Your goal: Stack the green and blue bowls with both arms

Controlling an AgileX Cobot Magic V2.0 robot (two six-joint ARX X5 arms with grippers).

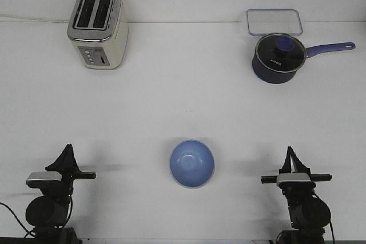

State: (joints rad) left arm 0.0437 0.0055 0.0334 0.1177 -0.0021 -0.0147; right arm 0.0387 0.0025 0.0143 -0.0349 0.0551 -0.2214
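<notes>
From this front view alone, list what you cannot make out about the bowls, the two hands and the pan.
- Green bowl: not separately visible; only the blue bowl shows. A pale rim under it hints the green sits beneath, uncertain.
- Left hand and right hand: these I can make out; both are shut.
- Saucepan contents: hidden by its lid.
- Toaster button labels: too small.
- Both arm bases: cut off by the bottom edge.

The left pincer point(67, 151) and right pincer point(290, 152) are pointing away from the robot, their fingers pressed together in a point, each well apart from the blue bowl point(192, 163) between them.
</notes>
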